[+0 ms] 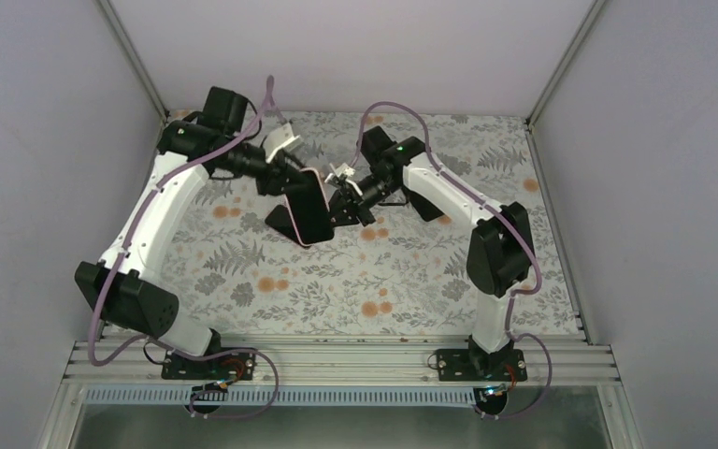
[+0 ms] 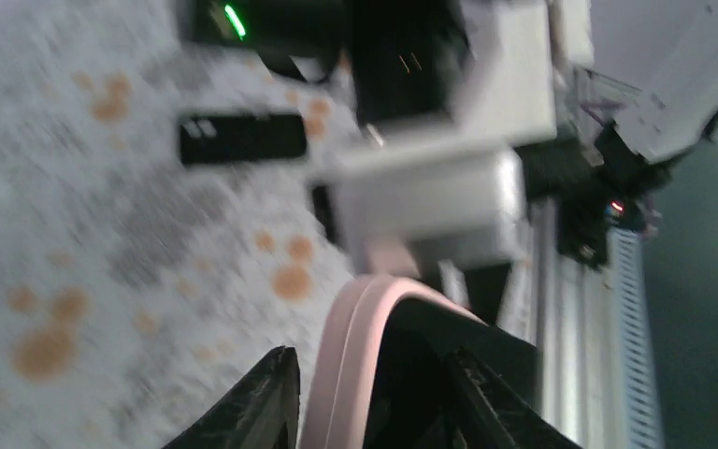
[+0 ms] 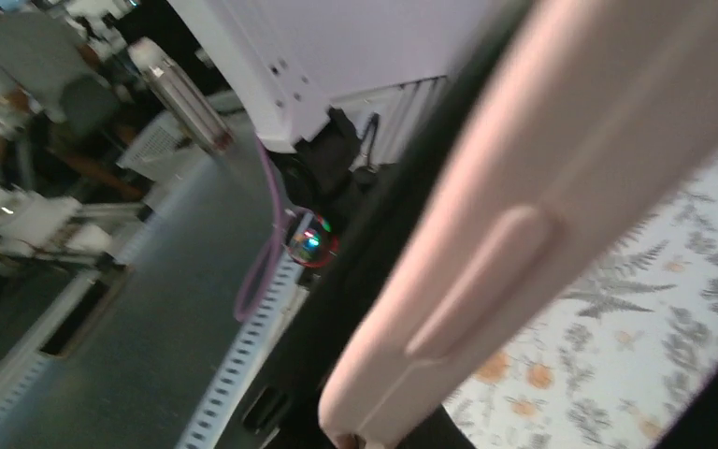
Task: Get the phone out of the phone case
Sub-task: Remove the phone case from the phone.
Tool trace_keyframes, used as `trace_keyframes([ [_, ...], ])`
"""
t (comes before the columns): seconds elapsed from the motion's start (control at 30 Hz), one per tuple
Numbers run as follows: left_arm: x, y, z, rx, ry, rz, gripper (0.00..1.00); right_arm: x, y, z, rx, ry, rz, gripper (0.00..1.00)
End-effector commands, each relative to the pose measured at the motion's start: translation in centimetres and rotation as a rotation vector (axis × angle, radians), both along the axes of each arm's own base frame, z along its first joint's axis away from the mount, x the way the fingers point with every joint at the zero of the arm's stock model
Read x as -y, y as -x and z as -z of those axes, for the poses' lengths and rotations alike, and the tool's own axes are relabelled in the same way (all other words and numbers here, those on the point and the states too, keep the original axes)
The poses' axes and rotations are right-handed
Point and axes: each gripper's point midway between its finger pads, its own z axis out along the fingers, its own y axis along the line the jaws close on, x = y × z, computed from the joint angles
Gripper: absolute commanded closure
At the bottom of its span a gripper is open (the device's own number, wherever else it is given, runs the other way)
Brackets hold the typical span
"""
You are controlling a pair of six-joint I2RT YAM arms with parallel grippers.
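- The right gripper clamps the pink phone case (image 3: 524, 187) between its fingers, tilted above the table (image 1: 411, 281), likely so the other arm can pry.
- The phone (image 1: 310, 210) sits inside the case.
- The left gripper is just beside the case's opposite edge. Both wrist views are blurred and its fingers are hidden, so I cannot tell its grip.

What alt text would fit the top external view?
The right gripper holds a phone in a pink case above a floral table, with the left gripper at the phone's side.
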Motion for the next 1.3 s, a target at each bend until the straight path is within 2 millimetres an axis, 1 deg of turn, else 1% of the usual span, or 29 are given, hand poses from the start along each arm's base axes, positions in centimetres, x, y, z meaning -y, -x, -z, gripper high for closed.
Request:
trace_keyframes([
  [0.0,-0.1,-10.6,-9.2,0.605,0.132,-0.087,0.57,0.4,6.7,-6.0,-0.186,-0.154,-0.132,0.97],
  [0.07,0.1,-10.6,-9.3,0.592,0.133,-0.072,0.52,0.8,6.2,-6.3,-0.187,-0.165,-0.116,0.97],
  [0.1,0.1,-10.7,-9.2,0.589,0.128,-0.072,0.51,1.1,5.8,-6.5,-0.187,-0.174,-0.102,0.97],
  [0.2,-0.1,-10.8,-8.7,0.588,0.111,-0.077,0.48,2.3,3.9,-7.1,-0.207,-0.208,-0.047,0.97],
  [0.23,-0.1,-10.7,-8.5,0.585,0.11,-0.075,0.45,2.7,3.2,-7.2,-0.214,-0.218,-0.027,0.97],
  [0.3,-0.3,-10.5,-8.3,0.582,0.106,-0.076,0.37,3.6,1.3,-7.3,-0.229,-0.228,0.024,0.97],
  [0.33,-0.3,-10.4,-8.2,0.583,0.101,-0.076,0.35,4.0,0.3,-7.4,-0.238,-0.231,0.05,0.97],
  [0.4,-0.6,-10.2,-8.2,0.597,0.085,-0.084,0.32,5.0,-1.6,-7.5,-0.259,-0.243,0.1,0.97],
  [0.47,-1.1,-10.2,-8.3,0.617,0.062,-0.103,0.3,5.6,-3.5,-7.2,-0.268,-0.224,0.146,0.97],
  [0.53,-1.6,-10.1,-8.8,0.648,0.043,-0.125,0.22,6.4,-5.6,-7.2,-0.261,-0.217,0.191,0.97],
  [0.6,-2.2,-9.9,-10.0,0.704,0.031,-0.167,0.13,7.1,-7.9,-6.9,-0.266,-0.19,0.245,0.97],
  [0.67,-2.7,-9.8,-11.2,0.771,0.024,-0.213,0.07,7.8,-10.7,-6.2,-0.256,-0.143,0.325,0.97],
  [0.7,-2.8,-9.7,-11.7,0.808,0.013,-0.237,0.03,8.1,-12.2,-5.9,-0.282,-0.101,0.391,0.97],
  [0.73,-2.8,-9.7,-11.9,0.853,-0.006,-0.259,0.0,8.5,-13.7,-5.6,-0.269,-0.076,0.459,0.97],
  [0.8,-2.1,-9.7,-11.0,0.936,-0.071,-0.281,0.0,9.5,-16.7,-5.6,-0.227,-0.049,0.613,0.97],
  [0.83,-2.2,-10.1,-10.3,0.983,-0.132,-0.318,0.0,9.9,-18.2,-5.8,-0.217,-0.039,0.687,0.97],
  [0.87,-1.8,-10.2,-9.7,1.021,-0.161,-0.336,0.0,10.3,-19.4,-6.0,-0.213,-0.034,0.743,0.97],
  [0.9,-1.1,-10.1,-9.5,1.06,-0.165,-0.334,0.0,10.5,-20.5,-6.2,-0.215,-0.027,0.78,0.97],
  [0.93,-0.7,-10.3,-9.0,1.074,-0.179,-0.347,0.0,10.7,-21.4,-6.6,-0.206,-0.018,0.815,0.97],
  [1.0,0.4,-10.6,-8.2,1.103,-0.194,-0.373,0.0,10.9,-22.8,-6.9,-0.202,0.006,0.875,0.97],
  [1.1,2.3,-10.9,-7.3,1.163,-0.221,-0.404,0.0,11.0,-23.7,-7.5,-0.185,0.014,0.938,0.97],
  [1.2,4.7,-11.8,-6.9,1.234,-0.253,-0.447,0.0,10.6,-23.5,-8.0,-0.185,0.005,0.938,0.97],
  [1.27,6.3,-12.0,-6.7,1.264,-0.232,-0.44,0.0,10.3,-23.1,-8.4,-0.181,-0.002,0.934,0.97],
])
